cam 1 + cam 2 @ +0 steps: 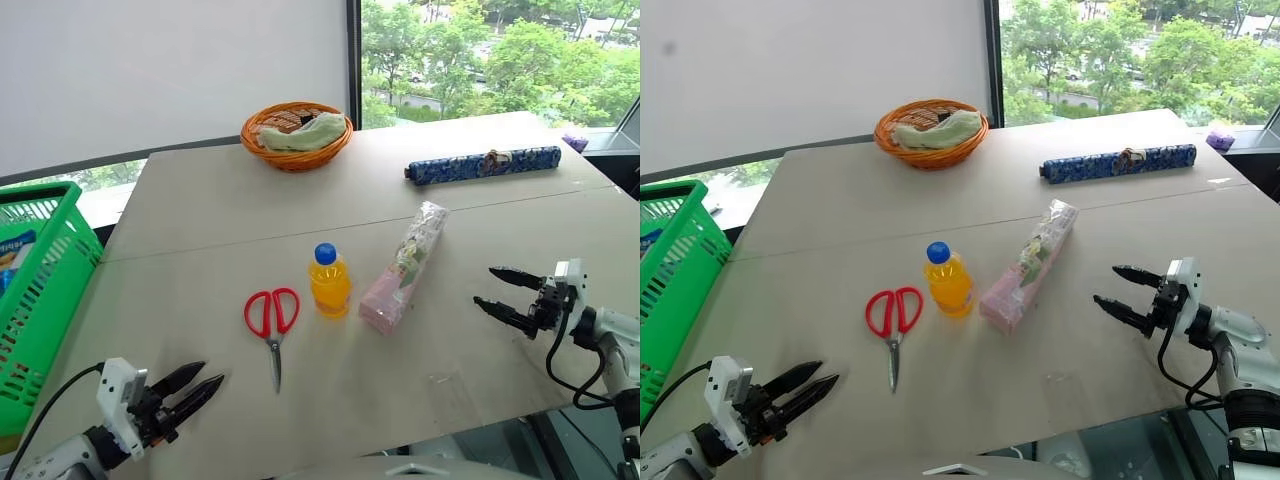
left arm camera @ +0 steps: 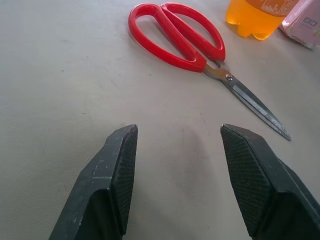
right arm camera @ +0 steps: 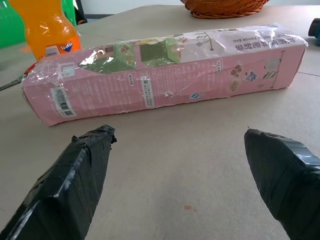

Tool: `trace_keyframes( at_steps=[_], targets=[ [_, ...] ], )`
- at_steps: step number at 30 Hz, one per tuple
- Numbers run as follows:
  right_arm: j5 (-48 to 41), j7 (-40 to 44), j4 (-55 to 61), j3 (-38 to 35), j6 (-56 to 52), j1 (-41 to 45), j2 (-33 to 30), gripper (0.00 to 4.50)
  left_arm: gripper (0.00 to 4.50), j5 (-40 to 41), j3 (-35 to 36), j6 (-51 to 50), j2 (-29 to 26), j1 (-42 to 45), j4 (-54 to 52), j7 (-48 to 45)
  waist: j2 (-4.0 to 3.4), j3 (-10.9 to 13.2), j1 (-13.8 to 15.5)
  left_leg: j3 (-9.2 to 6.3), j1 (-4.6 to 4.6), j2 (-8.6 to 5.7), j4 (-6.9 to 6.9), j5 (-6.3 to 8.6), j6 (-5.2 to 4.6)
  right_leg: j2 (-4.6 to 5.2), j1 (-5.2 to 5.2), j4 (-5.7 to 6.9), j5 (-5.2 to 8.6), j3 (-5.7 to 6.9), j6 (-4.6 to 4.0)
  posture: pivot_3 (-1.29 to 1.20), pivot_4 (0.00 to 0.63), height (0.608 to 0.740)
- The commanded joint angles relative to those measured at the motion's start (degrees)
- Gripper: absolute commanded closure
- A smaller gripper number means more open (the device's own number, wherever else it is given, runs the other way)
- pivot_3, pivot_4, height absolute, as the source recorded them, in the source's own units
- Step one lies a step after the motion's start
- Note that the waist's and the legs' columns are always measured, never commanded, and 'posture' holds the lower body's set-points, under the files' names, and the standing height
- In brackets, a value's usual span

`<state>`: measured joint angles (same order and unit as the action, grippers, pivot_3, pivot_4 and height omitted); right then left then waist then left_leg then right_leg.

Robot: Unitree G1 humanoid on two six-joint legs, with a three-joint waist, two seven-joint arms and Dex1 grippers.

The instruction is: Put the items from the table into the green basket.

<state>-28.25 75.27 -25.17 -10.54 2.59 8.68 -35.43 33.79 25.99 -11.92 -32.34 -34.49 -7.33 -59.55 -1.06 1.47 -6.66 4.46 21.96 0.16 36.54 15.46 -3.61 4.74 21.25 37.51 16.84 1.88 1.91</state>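
The left gripper (image 1: 198, 385) is hovering near the scissors (image 1: 272, 322) with jaws parted, empty; the right gripper (image 1: 497, 291), jaws wide, is facing the packet (image 1: 404, 266). Pinching the scissors by the handles should work best. The bottle (image 1: 329, 281) is standing between them on the beige table (image 1: 200, 210); the basket (image 1: 40, 290) is waiting at its left edge, windows behind.

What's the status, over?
Both pincers open, empty: left near scissors, right facing packet. Bottle upright between them. Basket at left. Nothing in the way.
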Motion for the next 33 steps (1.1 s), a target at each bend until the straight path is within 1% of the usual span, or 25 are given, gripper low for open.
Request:
trace_keyframes(
  at_steps=[1,4,8,15,21,26,30,31,33],
  targets=[
    [-1.90,0.65,3.77,-2.15,-1.18,-0.39,-1.10,0.00,1.80,-0.60,-0.49,0.18,-0.28,1.40,-0.85,0.89,0.00,0.00,-0.01,0.00,0.00,0.00,0.00,0.00,0.00,0.00,0.00,0.00,0.00,0.00,0.00,-0.16,0.000,0.740],
    [-3.22,0.29,6.64,-3.01,-2.33,-1.89,-0.88,0.00,1.80,-2.10,-2.54,-0.70,-0.35,4.16,0.43,2.16,-0.01,0.00,0.39,0.00,0.00,0.00,0.07,0.00,0.00,0.01,0.00,0.09,0.00,0.00,0.00,-0.20,0.000,0.740],
    [-2.87,-0.61,7.74,-3.36,-2.74,-2.32,-0.55,0.00,1.80,-2.76,-3.73,-0.63,-0.35,5.44,1.15,2.10,0.08,-0.04,0.01,0.00,0.00,0.00,0.27,0.00,0.00,0.01,0.00,0.27,0.00,0.00,0.00,-0.22,0.000,0.740],
    [-3.57,-1.99,11.85,-3.52,-4.34,-3.57,-0.81,0.00,1.80,-2.53,-4.18,-1.44,-0.71,8.18,2.18,1.91,0.05,-0.08,-0.29,-0.01,0.00,0.00,0.44,0.00,0.00,0.03,0.00,0.45,0.00,0.00,0.00,-0.23,0.000,0.740],
    [-8.27,-3.72,20.85,-3.72,-10.86,-3.48,-0.87,0.00,1.80,-1.32,-4.26,-3.63,-0.42,10.36,0.55,2.90,0.08,-0.08,-0.49,-0.01,0.04,0.01,0.54,0.00,-0.01,0.03,0.00,0.47,-0.01,-0.01,0.00,-0.24,0.000,0.740],
    [-11.70,-3.67,30.01,-2.45,-17.55,-2.95,-2.55,0.00,1.80,1.55,-3.30,-8.90,-0.01,16.62,-1.24,7.98,0.12,-0.11,-0.34,-0.02,0.04,0.01,0.55,0.00,-0.01,0.03,-0.01,0.47,-0.01,0.00,0.01,-0.24,0.000,0.740],
    [-14.76,-3.87,36.21,-1.23,-22.21,-1.96,-3.46,0.00,1.80,1.57,-4.66,-11.25,-0.68,21.36,-3.56,10.27,0.27,-0.18,-0.39,-0.02,0.07,0.01,0.60,0.00,-0.02,0.02,-0.01,0.49,-0.03,0.01,0.04,-0.24,0.000,0.740],
    [-15.27,-3.91,37.28,-1.00,-22.94,-1.63,-3.51,0.00,1.80,1.49,-5.09,-12.49,-1.05,22.21,-4.21,10.85,0.30,-0.20,-0.39,-0.02,0.07,0.01,0.60,0.00,-0.02,0.02,-0.01,0.49,-0.10,0.01,0.16,-0.24,0.000,0.740],
    [-15.23,-4.22,39.04,-0.45,-23.64,-0.90,-3.44,0.00,1.80,-1.30,-6.56,-14.48,-2.29,23.80,-3.10,12.86,0.36,-0.23,-0.43,-0.02,0.08,0.00,0.61,0.00,-0.02,0.02,-0.01,0.48,-0.15,0.01,0.25,-0.24,0.000,0.740]
  ],
)
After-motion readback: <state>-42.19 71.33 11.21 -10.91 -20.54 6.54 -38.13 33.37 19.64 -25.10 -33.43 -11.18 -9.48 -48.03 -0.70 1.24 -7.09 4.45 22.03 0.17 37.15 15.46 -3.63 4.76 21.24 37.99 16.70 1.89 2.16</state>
